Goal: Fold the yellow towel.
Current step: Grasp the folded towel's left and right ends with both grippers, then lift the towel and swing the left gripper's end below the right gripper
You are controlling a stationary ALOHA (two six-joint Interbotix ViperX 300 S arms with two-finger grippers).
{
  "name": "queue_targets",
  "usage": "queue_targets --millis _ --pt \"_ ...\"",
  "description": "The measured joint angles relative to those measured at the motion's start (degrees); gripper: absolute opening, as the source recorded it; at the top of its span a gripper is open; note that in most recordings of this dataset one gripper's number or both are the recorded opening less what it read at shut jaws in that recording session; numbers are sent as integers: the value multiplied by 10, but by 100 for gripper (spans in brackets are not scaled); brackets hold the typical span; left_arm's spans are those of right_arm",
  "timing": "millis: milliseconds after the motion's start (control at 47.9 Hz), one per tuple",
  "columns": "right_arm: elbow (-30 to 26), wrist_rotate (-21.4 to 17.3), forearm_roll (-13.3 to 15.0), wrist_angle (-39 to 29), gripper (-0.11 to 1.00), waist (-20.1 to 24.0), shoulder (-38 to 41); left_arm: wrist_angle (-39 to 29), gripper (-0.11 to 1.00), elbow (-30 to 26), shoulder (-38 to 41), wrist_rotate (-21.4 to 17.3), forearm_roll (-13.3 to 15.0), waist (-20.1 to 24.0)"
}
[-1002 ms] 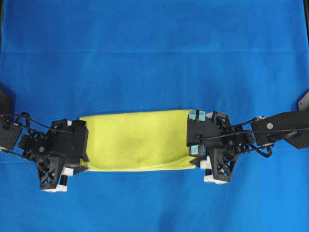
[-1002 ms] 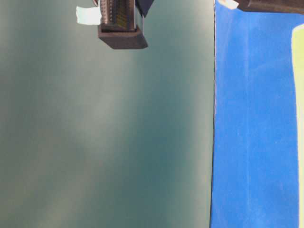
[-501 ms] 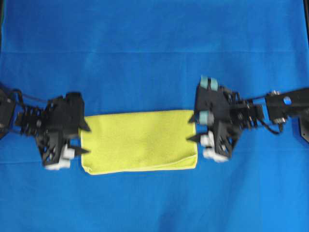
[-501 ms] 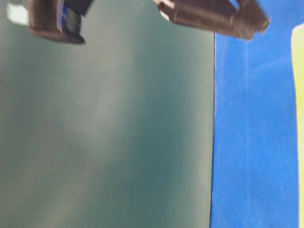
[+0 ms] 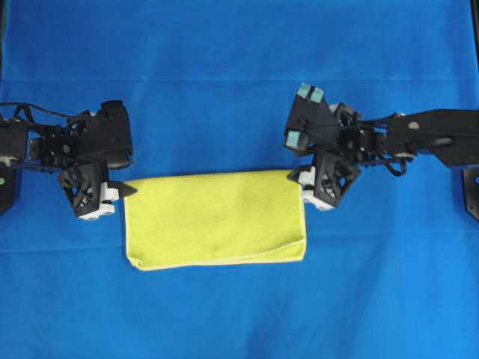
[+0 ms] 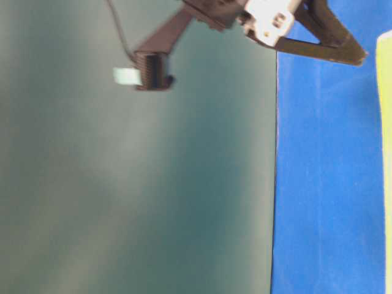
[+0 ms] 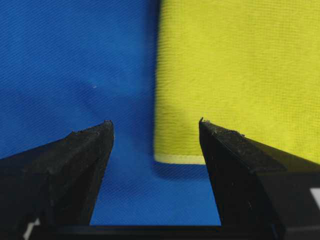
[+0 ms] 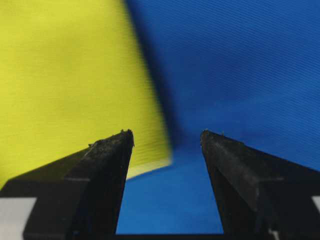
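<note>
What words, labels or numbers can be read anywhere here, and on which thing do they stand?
None can be read.
Square yellow-green microfibre towel: plain, no tag showing.
Large blue table cloth: plain.
Black left gripper and black right gripper: no readable markings; their white and teal patches bear no legible text.

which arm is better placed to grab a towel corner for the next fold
Left, marginally. The left tool is open with a towel corner right between its fingertips. The right tool is open too, but the corner sits under one finger, not centred. Both hang at the towel's far corners.
</note>
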State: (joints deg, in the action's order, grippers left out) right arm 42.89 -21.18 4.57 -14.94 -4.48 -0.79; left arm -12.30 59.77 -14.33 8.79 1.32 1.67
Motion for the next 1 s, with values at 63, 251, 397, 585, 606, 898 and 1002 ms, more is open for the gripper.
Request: queue_targets --millis 63,251,397,585,606,898,1002 --pt "0 0 4 4 60 0 10 10 66 2 6 0 0 0" --pt "1 0 5 18 60 4 27 31 66 2 29 1 0 -4" --pt "1 0 5 19 60 10 33 33 62 0 60 1 -1 -6" --pt "1 0 5 26 52 13 50 34 47 -5 78 -1 0 -3" --pt "0 0 5 26 50 12 53 34 43 -5 78 -1 0 -2" --pt "0 -1 5 31 3 17 58 13 4 -11 80 4 0 -5" --pt "0 -1 5 31 3 17 58 4 4 -14 81 3 0 -6"
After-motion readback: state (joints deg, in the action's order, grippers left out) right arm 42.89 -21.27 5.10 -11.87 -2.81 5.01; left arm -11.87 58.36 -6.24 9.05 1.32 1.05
